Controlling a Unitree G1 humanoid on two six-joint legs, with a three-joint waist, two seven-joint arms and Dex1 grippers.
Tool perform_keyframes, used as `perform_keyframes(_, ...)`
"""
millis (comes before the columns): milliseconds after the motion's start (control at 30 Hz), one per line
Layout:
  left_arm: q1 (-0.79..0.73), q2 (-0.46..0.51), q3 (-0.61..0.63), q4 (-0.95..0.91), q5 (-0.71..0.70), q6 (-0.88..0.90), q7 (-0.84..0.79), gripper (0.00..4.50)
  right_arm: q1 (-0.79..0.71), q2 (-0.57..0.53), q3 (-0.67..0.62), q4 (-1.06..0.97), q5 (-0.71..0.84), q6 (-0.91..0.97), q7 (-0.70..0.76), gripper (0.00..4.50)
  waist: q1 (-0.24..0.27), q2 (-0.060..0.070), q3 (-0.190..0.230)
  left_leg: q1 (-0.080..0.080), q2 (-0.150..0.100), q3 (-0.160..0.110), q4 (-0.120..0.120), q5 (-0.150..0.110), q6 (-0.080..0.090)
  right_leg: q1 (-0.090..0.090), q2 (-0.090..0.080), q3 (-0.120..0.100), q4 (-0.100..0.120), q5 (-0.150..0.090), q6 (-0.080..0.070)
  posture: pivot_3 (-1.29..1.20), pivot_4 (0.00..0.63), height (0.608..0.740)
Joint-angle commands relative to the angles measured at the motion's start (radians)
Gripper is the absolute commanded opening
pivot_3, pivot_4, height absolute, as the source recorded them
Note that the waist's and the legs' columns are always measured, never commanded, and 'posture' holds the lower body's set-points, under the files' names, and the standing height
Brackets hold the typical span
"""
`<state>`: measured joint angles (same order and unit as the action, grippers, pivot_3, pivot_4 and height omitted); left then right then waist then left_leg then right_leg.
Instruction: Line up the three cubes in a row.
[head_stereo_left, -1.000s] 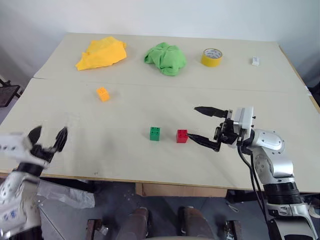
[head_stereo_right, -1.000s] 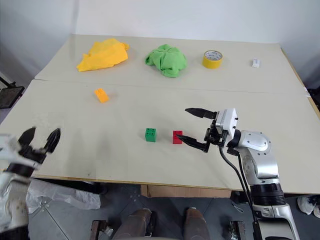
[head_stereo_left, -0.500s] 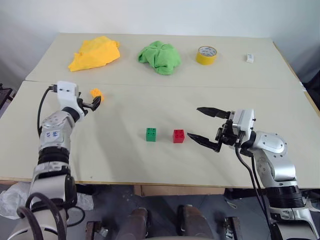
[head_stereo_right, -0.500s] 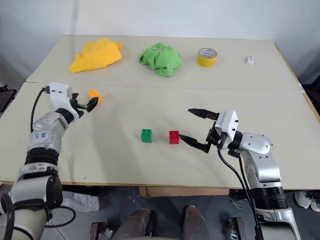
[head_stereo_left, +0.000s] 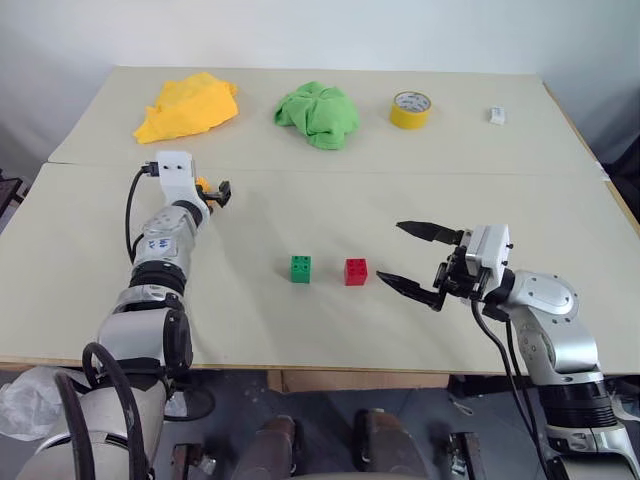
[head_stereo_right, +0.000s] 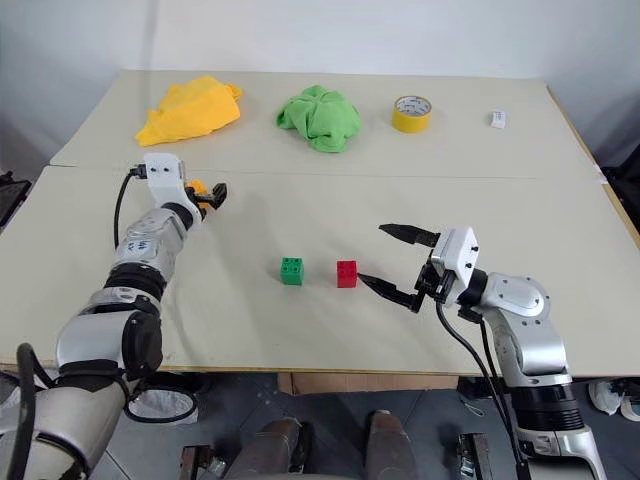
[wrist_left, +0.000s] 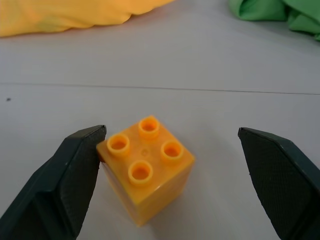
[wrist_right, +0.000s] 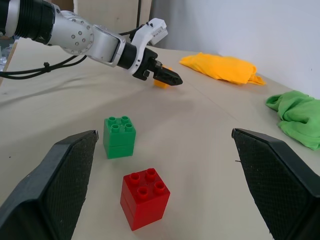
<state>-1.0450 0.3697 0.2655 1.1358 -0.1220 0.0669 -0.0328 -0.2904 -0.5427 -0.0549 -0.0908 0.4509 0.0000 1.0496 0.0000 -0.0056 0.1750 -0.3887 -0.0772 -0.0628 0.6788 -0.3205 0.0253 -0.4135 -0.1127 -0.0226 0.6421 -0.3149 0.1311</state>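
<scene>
Nearest, the right gripper (head_stereo_left: 418, 261) is held wide open, gripping nothing; the red cube (head_stereo_left: 355, 272) and green cube (head_stereo_left: 300, 268) are already side by side just beyond its tips. Farther off, the orange-yellow cube (wrist_left: 145, 168) is framed between the left gripper's (head_stereo_right: 211, 193) spread fingers, not yet gripped. It remains to be brought into the row.

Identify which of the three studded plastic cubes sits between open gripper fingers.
The orange-yellow studded plastic cube, between the left gripper fingers; green and red stand apart.
</scene>
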Motion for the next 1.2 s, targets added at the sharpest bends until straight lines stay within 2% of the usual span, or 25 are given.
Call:
perform_keyframes(33, -0.008, -0.015, 0.021, -0.068, -0.012, -0.002, 0.098, 4.49, -0.010, -0.011, -0.026, -0.010, 0.017, -0.008, 0.004, 4.50, 0.002, 0.000, 0.000, 0.000, 0.000, 0.000, 0.000, 0.000, 0.000, 0.000, 0.000, 0.000, 0.000, 0.000, 0.000, 0.00, 0.150, 0.740)
perform_keyframes(300, -0.014, -0.046, 0.052, -0.085, -0.048, 0.062, 0.143, 4.49, -0.037, 0.001, -0.015, 0.026, 0.013, -0.017, 0.016, 4.50, 0.001, 0.000, 0.000, 0.000, 0.000, 0.000, 0.000, 0.000, 0.000, 0.000, 0.000, 0.000, 0.000, 0.000, 0.000, 0.00, 0.150, 0.740)
perform_keyframes(467, 0.012, -0.054, 0.050, -0.135, -0.047, 0.090, 0.153, 3.06, -0.042, 0.006, -0.007, 0.033, 0.013, -0.017, 0.019, 4.50, 0.002, 0.000, 0.000, 0.000, 0.000, 0.000, 0.001, 0.000, 0.000, 0.000, 0.000, 0.000, 0.000, 0.000, 0.000, 0.00, 0.150, 0.740)
perform_keyframes(500, 0.018, -0.054, 0.051, -0.145, -0.048, 0.096, 0.152, 2.65, -0.042, 0.007, -0.006, 0.034, 0.013, -0.017, 0.020, 4.50, 0.001, 0.000, 0.000, 0.000, 0.000, 0.000, 0.001, 0.000, 0.000, 0.000, 0.000, 0.000, 0.000, 0.000, 0.000, 0.00, 0.150, 0.740)
perform_keyframes(600, 0.040, -0.048, 0.047, -0.185, -0.045, 0.121, 0.144, 1.89, -0.040, 0.009, -0.003, 0.037, 0.012, -0.019, 0.023, 4.50, 0.001, 0.000, 0.000, 0.000, 0.000, 0.000, 0.001, 0.000, 0.000, 0.000, 0.000, 0.000, 0.000, 0.000, 0.000, 0.00, 0.150, 0.740)
perform_keyframes(667, 0.059, -0.045, 0.044, -0.222, -0.044, 0.139, 0.139, 1.53, -0.040, 0.010, -0.003, 0.037, 0.012, -0.019, 0.022, 4.50, 0.001, 0.000, 0.000, 0.000, 0.000, 0.000, 0.001, 0.000, 0.000, 0.000, 0.000, 0.000, 0.000, 0.000, 0.000, 0.00, 0.150, 0.740)
perform_keyframes(767, 0.096, -0.032, 0.027, -0.297, -0.040, 0.150, 0.087, 1.52, -0.039, 0.014, -0.001, 0.036, 0.010, -0.018, 0.020, 4.50, 0.001, 0.000, 0.000, 0.000, 0.000, 0.000, 0.001, 0.000, 0.000, 0.000, 0.000, 0.000, 0.000, 0.000, 0.000, 0.00, 0.150, 0.740)
perform_keyframes(900, 0.174, 0.017, 0.000, -0.429, -0.065, 0.182, -0.087, 1.52, -0.036, 0.015, -0.001, 0.031, 0.009, -0.016, 0.018, 4.50, -0.002, 0.000, 0.000, 0.000, 0.000, 0.000, 0.001, 0.000, 0.000, 0.000, 0.000, 0.000, 0.000, 0.000, 0.000, 0.00, 0.150, 0.740)
perform_keyframes(1067, 0.303, 0.177, -0.093, -0.584, -0.124, 0.065, -0.625, 1.52, -0.022, -0.005, -0.016, 0.022, 0.013, -0.011, 0.025, 4.50, -0.005, 0.000, 0.000, 0.000, 0.001, 0.000, 0.000, 0.000, 0.000, 0.000, -0.001, 0.001, 0.000, 0.000, 0.000, 0.00, 0.150, 0.740)
perform_keyframes(1200, 0.334, 0.266, -0.122, -0.597, -0.163, -0.013, -0.919, 1.52, -0.014, -0.028, -0.029, 0.004, 0.027, 0.000, 0.035, 4.50, 0.003, 0.000, 0.000, 0.000, 0.001, 0.000, 0.002, 0.000, 0.000, 0.002, -0.001, 0.001, -0.004, 0.000, 0.000, 0.00, 0.150, 0.740)
